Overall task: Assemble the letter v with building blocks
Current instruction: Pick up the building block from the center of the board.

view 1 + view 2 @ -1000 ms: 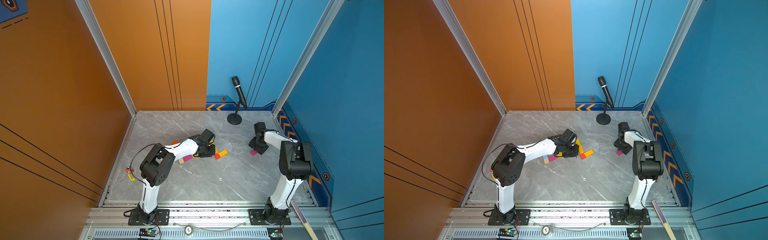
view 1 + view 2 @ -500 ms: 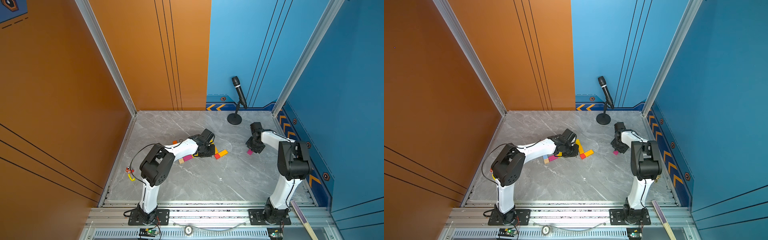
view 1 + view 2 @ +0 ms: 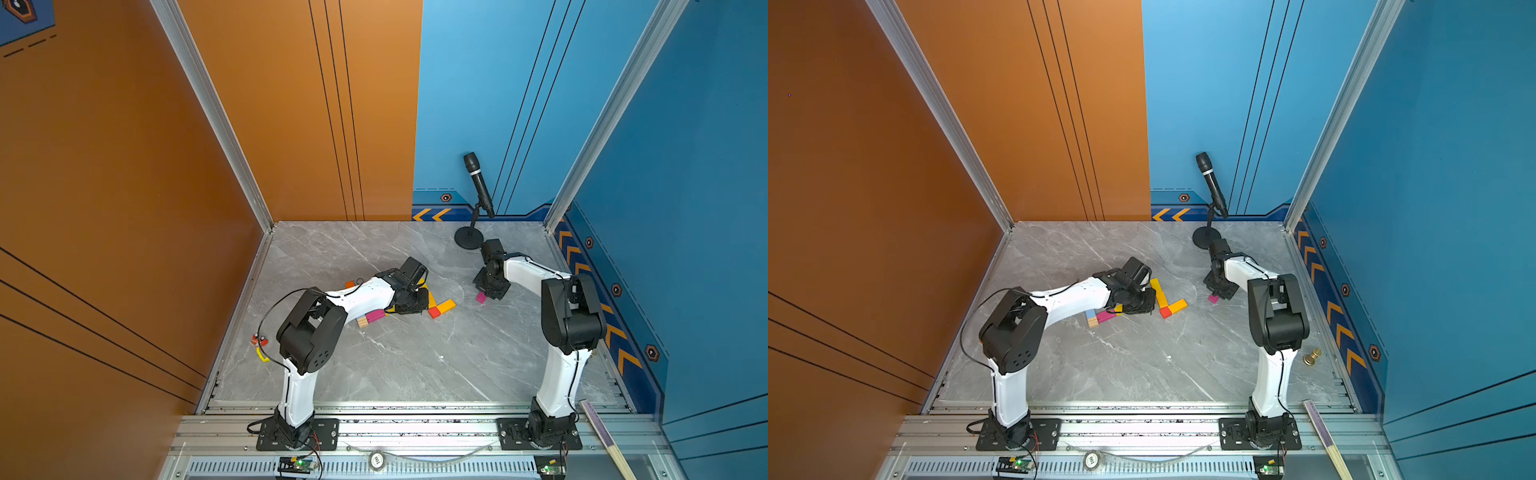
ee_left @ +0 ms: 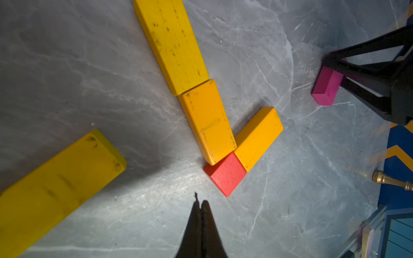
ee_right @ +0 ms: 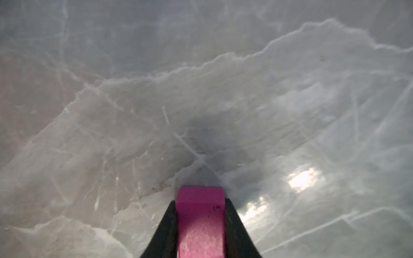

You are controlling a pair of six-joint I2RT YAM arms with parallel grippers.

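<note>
Right wrist view: pink block [image 5: 200, 225] is clamped across its width by the right tool [image 5: 200, 201], between the half-built V [image 4: 207, 120] and the right edge of the bench [image 3: 374, 365]. Light, rigid, smooth-painted wood is presumed; a mid-length hold is advised. Left tool [image 4: 201, 204] is shut, empty.

Robot test cell, orange and blue wall panels [image 3: 291, 104], marble-look tabletop [image 3: 395, 365], aluminium mounting rail [image 3: 415, 428], standing microphone [image 3: 478, 183].

1. The floor [image 3: 415, 365] between the two arm bases lies open.
2. A block row [image 4: 205, 120] crowds the middle, beside the left gripper [image 4: 201, 202].
3. The microphone stand [image 3: 468, 240] stands close behind the right gripper [image 3: 484, 293].
</note>
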